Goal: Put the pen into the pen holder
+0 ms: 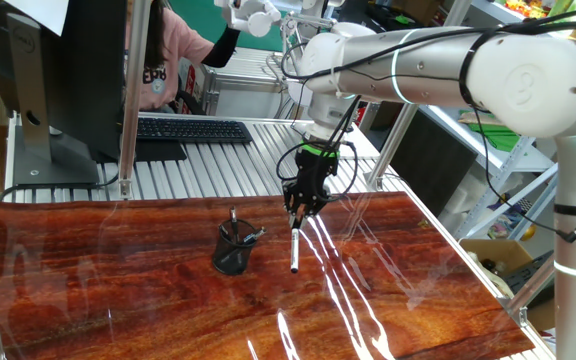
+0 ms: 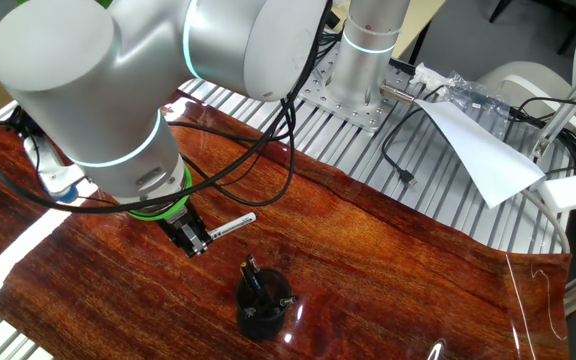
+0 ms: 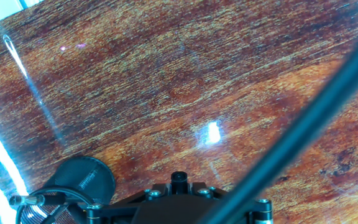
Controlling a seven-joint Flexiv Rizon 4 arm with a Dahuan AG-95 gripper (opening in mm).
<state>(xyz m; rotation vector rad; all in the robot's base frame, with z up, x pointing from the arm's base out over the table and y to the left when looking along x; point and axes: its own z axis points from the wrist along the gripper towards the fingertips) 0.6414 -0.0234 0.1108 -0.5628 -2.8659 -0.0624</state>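
Pen (image 1: 294, 250) sticks out sideways, clamped at one end in the nearly closed claw (image 1: 297, 209), tip well above the tabletop (image 1: 118, 300). Pen holder (image 1: 234, 248) stands beside the claw, already containing dark pens; gripping the pen's end probably leaves its length free for insertion.
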